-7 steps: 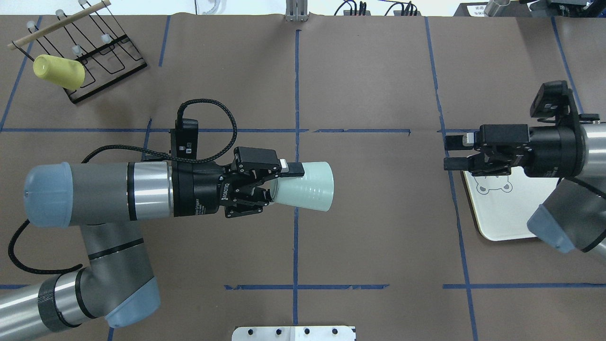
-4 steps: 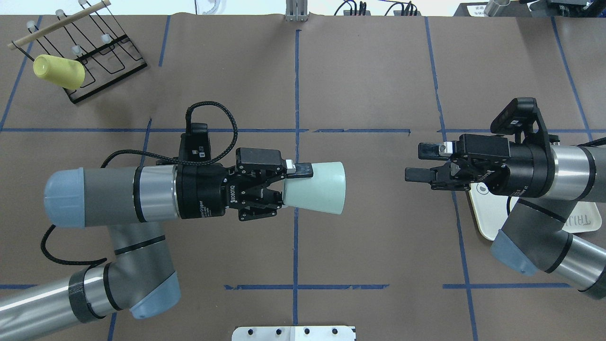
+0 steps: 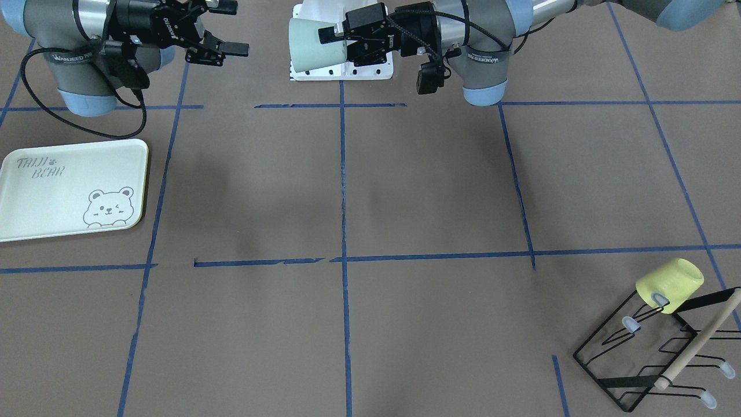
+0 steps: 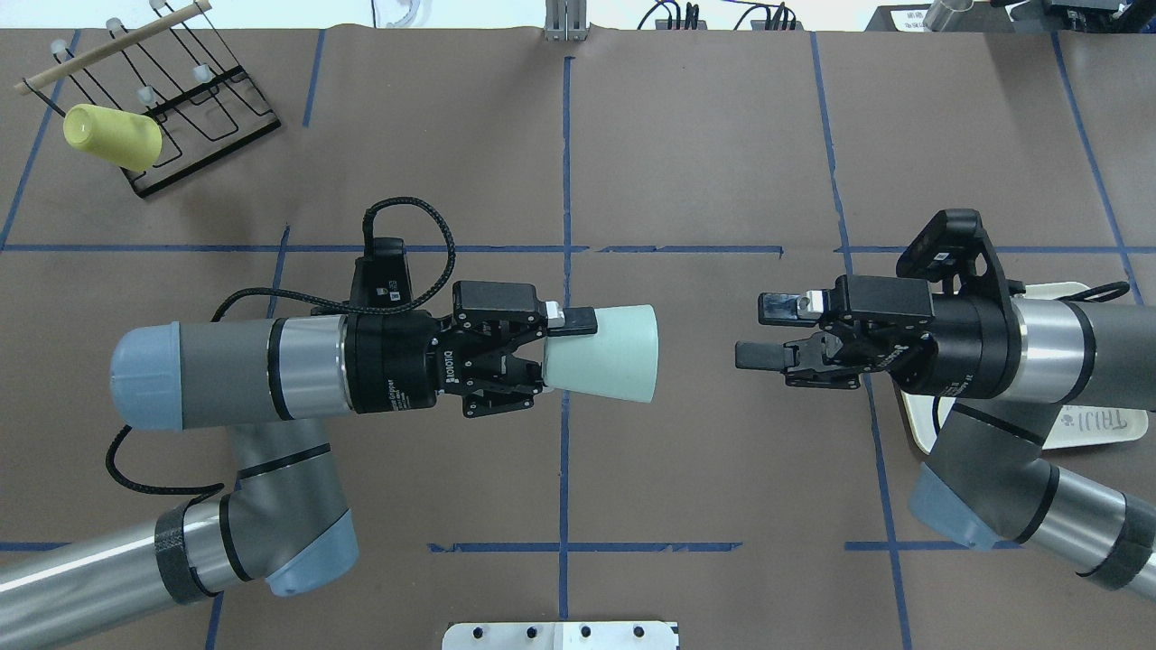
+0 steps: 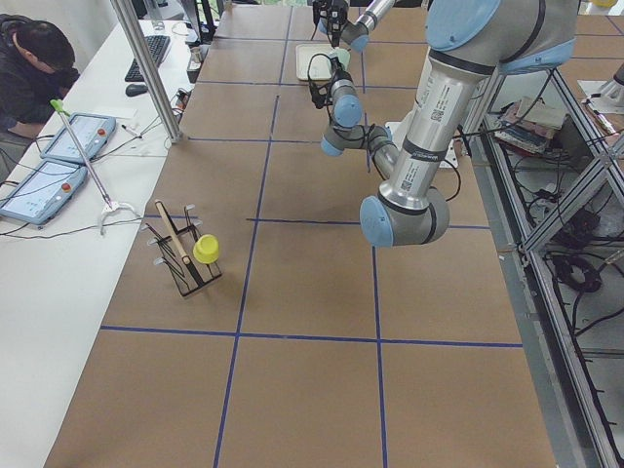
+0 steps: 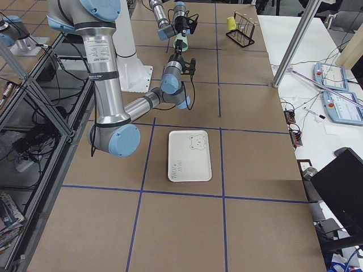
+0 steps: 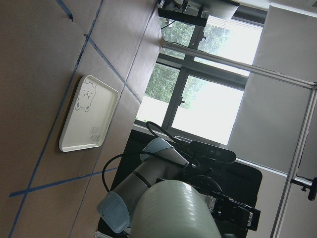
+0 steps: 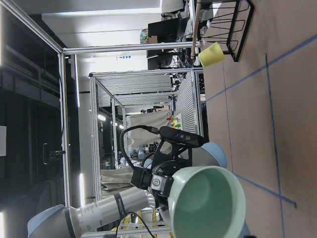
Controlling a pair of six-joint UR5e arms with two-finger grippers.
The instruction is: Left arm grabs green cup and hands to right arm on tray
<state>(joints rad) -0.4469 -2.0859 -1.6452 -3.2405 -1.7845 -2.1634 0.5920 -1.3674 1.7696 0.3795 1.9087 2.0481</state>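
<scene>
Over the table (image 4: 704, 135) centre: two arms level, tip to tip, a gap between them.
Noted: left arm (image 4: 226, 388) and right arm (image 4: 1039, 352) reach inward; tray (image 3: 58, 197) lies flat (bear drawing up), partly under the right arm. The green cup (image 4: 601, 366) hangs sideways in the air, narrow end clamped in left gripper (image 4: 564, 357), mouth toward right gripper (image 4: 757, 331), whose fingers are spread wide, near the cup, not touching.

A robotics lab: the left arm (image 4: 226, 375) and right arm (image 4: 1057, 348) stand at a paper-covered table (image 4: 686, 162) marked with blue tape (image 4: 566, 181). An aluminium frame (image 8: 63, 124) stands nearby, and a person (image 5: 34, 68) sits at a side bench (image 5: 58, 273) with control tablets (image 5: 76, 136).
</scene>
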